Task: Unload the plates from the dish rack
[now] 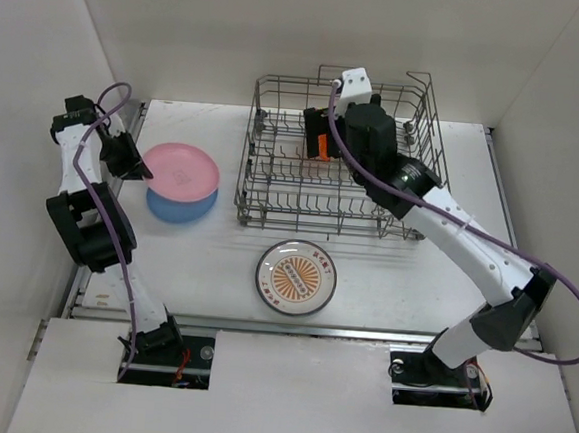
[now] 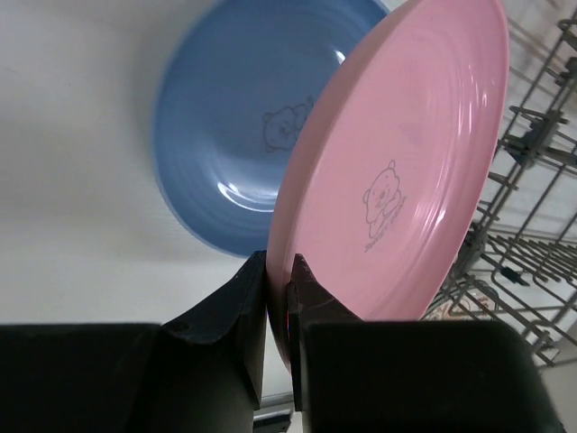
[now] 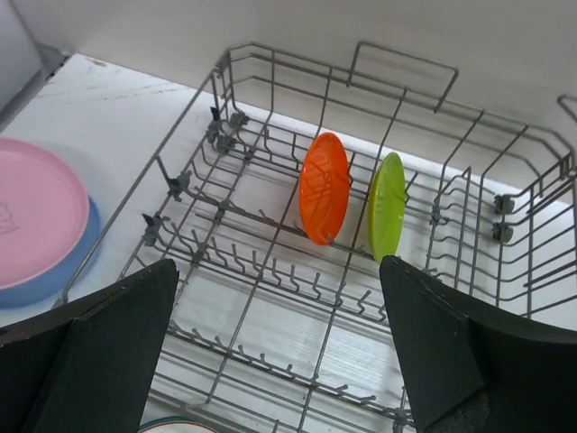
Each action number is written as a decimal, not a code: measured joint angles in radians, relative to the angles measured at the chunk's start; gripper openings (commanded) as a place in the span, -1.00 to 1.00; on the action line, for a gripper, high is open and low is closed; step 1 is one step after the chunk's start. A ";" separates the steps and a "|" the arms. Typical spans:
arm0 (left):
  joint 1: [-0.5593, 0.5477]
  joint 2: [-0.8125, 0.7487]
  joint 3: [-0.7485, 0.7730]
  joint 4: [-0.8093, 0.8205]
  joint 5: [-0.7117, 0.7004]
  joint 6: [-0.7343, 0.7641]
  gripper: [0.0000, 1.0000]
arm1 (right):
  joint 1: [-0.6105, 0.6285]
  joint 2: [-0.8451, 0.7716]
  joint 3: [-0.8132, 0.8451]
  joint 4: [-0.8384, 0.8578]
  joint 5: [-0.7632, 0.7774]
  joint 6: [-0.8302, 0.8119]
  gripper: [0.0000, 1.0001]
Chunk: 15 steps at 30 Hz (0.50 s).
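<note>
My left gripper (image 1: 141, 168) (image 2: 279, 268) is shut on the near rim of a pink plate (image 1: 181, 168) (image 2: 397, 171), held tilted over a blue plate (image 1: 182, 208) (image 2: 234, 117) that lies on the table left of the dish rack (image 1: 271, 190) (image 3: 261, 298). My right gripper (image 1: 321, 139) (image 3: 279, 271) is open and empty above the rack's middle. An orange-red plate (image 3: 325, 188) and a lime-green plate (image 3: 388, 206) stand upright in the rack's far row. A white plate with dark rim and printed centre (image 1: 296, 276) lies flat in front of the rack.
The rack's wire side (image 2: 532, 180) is close to the right of the pink plate. White walls (image 1: 40, 77) enclose the table on three sides. The right arm (image 1: 468, 241) reaches over the rack's right end.
</note>
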<state>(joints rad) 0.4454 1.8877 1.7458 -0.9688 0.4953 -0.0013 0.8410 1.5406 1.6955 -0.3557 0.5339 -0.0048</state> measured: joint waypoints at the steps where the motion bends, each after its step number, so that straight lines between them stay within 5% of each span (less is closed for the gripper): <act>1: 0.000 0.009 0.000 0.007 -0.006 0.001 -1.00 | -0.028 0.016 0.015 -0.011 -0.024 0.020 0.99; 7: 0.000 0.113 -0.006 0.043 -0.029 0.004 -1.00 | -0.095 0.064 0.024 -0.075 -0.125 0.092 0.99; 9: 0.000 0.142 -0.020 0.050 -0.051 0.007 -0.84 | -0.106 0.077 0.024 -0.083 -0.149 0.111 0.99; 11: 0.000 0.160 -0.037 0.052 -0.071 0.011 -0.46 | -0.126 0.089 0.027 -0.087 -0.174 0.128 0.99; 12: 0.000 0.167 -0.041 0.049 -0.076 0.016 0.02 | -0.140 0.097 0.033 -0.091 -0.187 0.137 0.99; 15: 0.000 0.177 -0.045 0.042 -0.082 0.021 0.28 | -0.191 0.139 0.082 -0.093 -0.220 0.164 0.99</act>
<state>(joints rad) 0.4454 2.0647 1.7004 -0.9264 0.4137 0.0193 0.6502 1.6794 1.7775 -0.4492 0.3141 0.1596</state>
